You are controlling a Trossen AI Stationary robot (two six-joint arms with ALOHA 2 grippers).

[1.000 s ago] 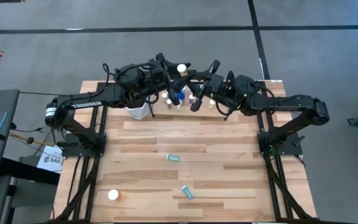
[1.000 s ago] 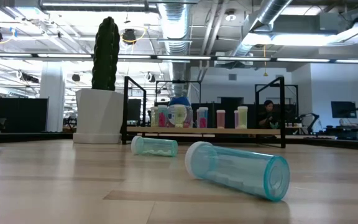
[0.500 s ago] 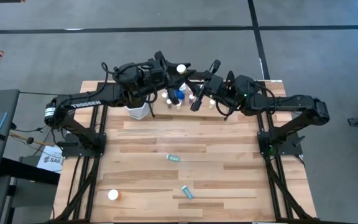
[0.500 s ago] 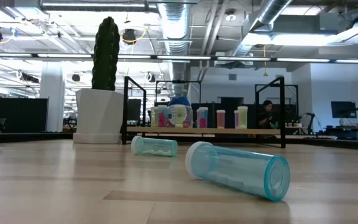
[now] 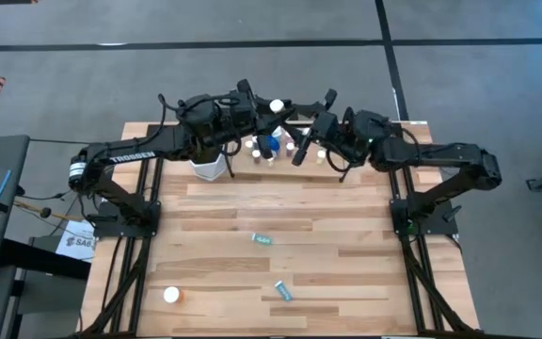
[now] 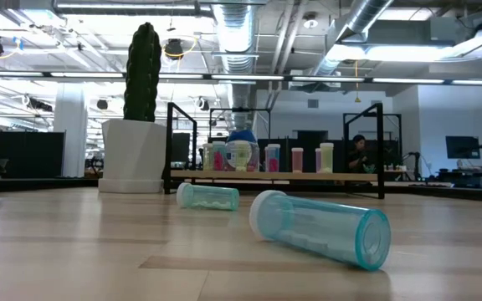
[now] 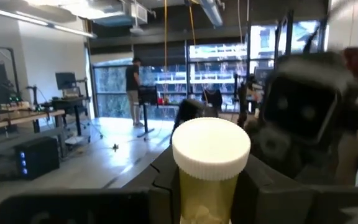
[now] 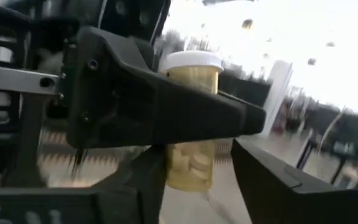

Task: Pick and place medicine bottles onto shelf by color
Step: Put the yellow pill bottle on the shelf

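A white-capped medicine bottle with a yellow body (image 7: 210, 168) stands upright between the fingers of my left gripper (image 7: 210, 193), which is shut on it above the shelf (image 6: 274, 176) at the table's far edge. In the high view its cap (image 5: 276, 106) shows beside my left gripper (image 5: 267, 113). My right gripper (image 8: 194, 186) faces it from the right. It is open, with one finger on either side of the bottle's lower body (image 8: 191, 165). Several small bottles (image 6: 241, 155) stand on the shelf. Two teal bottles (image 5: 263, 238) (image 5: 283, 291) lie on their sides on the table. My left gripper pinches the bottle's body just below the cap (image 7: 194, 199) between its two fingers. They come in level from the table's left. The bottle stands upright, cap up, lifted clear above the shelf. Whether my right gripper's fingers touch the bottle, I cannot tell.
A white pot with a cactus (image 6: 132, 155) stands at the shelf's left end. An orange bottle with a white cap (image 5: 171, 295) sits near the table's front left corner. Bare tabletop (image 5: 346, 273) lies on the near right.
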